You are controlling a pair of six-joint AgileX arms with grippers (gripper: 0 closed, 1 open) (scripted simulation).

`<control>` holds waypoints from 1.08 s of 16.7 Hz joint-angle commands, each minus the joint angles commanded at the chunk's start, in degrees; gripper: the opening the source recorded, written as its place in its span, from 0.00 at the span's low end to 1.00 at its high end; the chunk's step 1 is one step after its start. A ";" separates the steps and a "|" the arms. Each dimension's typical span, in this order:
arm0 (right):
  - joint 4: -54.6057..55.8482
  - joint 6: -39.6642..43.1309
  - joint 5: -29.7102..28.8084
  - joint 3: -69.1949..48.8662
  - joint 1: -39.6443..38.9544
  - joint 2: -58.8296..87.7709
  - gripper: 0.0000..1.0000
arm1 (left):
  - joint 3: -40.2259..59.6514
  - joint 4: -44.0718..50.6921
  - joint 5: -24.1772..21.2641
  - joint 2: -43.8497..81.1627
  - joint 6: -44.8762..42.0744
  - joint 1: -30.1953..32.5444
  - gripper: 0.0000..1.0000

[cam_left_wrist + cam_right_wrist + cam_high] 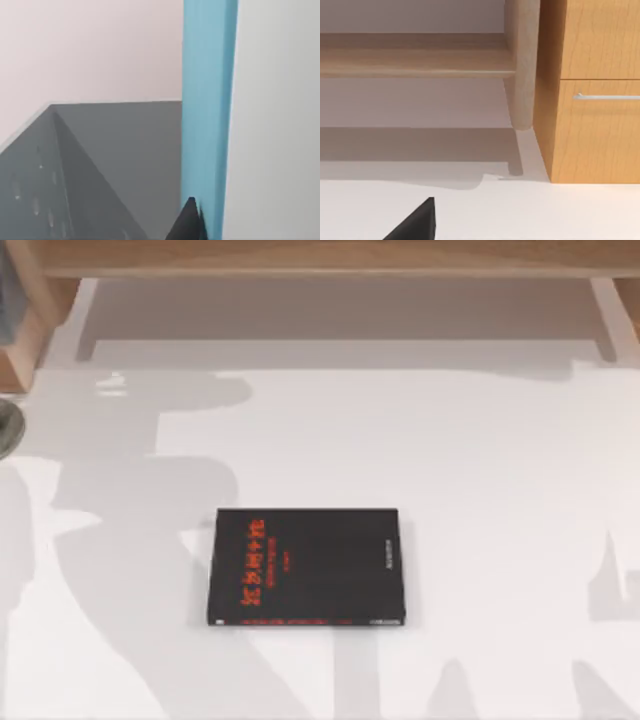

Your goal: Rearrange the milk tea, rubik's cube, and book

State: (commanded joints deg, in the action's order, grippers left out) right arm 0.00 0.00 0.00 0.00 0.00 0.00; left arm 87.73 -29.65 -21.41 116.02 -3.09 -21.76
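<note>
A plain light-blue strip stands upright in the left wrist view, seen as a tall, narrow blue band running from the upper border almost to the lower one. A dark fingertip of the left pincer (189, 222) rises against its lower end, touching or just in front of the blue strip; whether the pincer actually has hold of the strip, or how far it is open, I cannot tell. Beside the strip lies a grey panel (100, 165) with small round holes along one face, below a pale pinkish wall; on the strip's other side is a plain whitish surface.

In the top view a black book (308, 567) with red characters lies flat on the white table (480, 470), a little toward the near edge and roughly at the middle between left and right. Long grey shadows fall across the table's left half and near edge. A wooden shelf (320, 258) runs along the far side, with wooden uprights at both far corners.

The right wrist view shows one dark fingertip of the right pincer (415, 222) above the white table, near a rounded wooden leg (522, 65) and a wooden cabinet (595, 100) with a metal drawer handle (607, 96). Its opening cannot be told.
</note>
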 joint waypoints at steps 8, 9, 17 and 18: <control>0.00 0.00 0.00 0.00 0.00 0.00 1.00 | -6.80 -3.58 25.11 -25.12 -21.37 18.86 0.00; 0.00 0.00 0.00 0.00 0.00 0.00 1.00 | -8.18 -3.80 28.88 -27.88 -24.38 23.15 0.00; 0.00 0.00 0.00 0.00 0.00 0.00 1.00 | -27.24 1.03 56.83 -32.27 -41.72 60.64 0.00; 0.00 0.00 0.00 0.00 0.00 0.00 1.00 | -30.29 2.41 59.60 -30.52 -42.71 64.70 0.00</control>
State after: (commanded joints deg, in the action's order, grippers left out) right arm 0.00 0.00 0.00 0.00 0.00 0.00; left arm 57.44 -27.24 38.19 85.50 -45.81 42.94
